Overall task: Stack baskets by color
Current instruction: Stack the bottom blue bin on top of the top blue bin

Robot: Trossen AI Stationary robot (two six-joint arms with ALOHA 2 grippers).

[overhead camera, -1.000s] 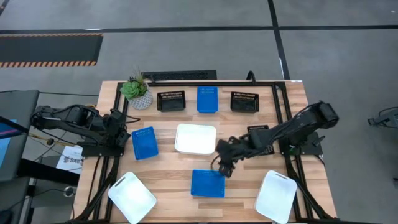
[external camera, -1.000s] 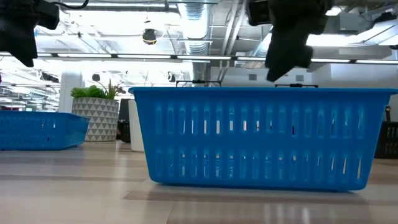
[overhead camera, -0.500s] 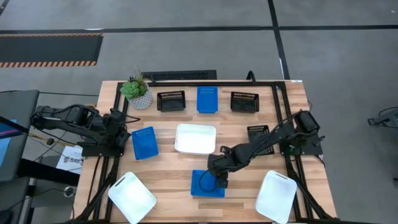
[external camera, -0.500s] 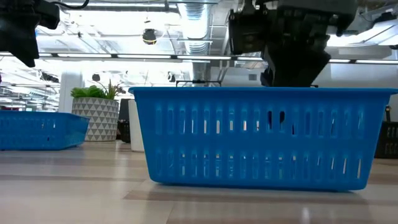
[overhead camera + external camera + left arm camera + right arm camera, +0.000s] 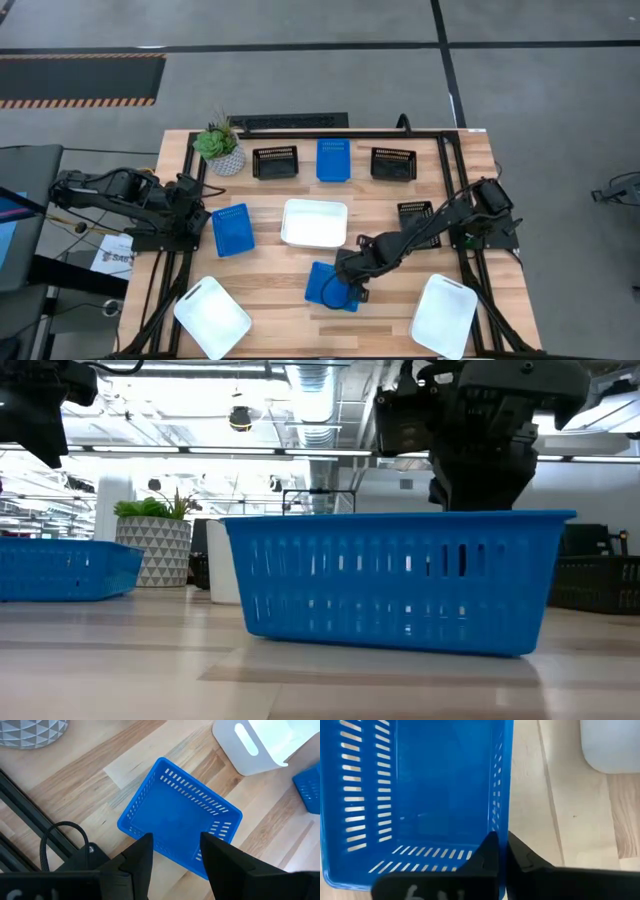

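Blue basket [image 5: 330,287] sits skewed at the table's front centre in the high view with the right gripper [image 5: 352,283] on its rim, rests flat on the table in the low view, and shows its wall pinched between the fingers [image 5: 487,855] in the right wrist view, while the left gripper [image 5: 175,855] gapes over another blue basket [image 5: 180,822].

One camera hangs above the desk [image 5: 400,200] and looks straight down on all of it and the floor around. A second sits at desk height, looking level across the wood into the room, very near a blue basket [image 5: 400,580] that fills much of its picture. That same basket shows from above at the front middle and close up in the right wrist camera. The left wrist camera looks down on another blue basket [image 5: 180,817], also seen from above.
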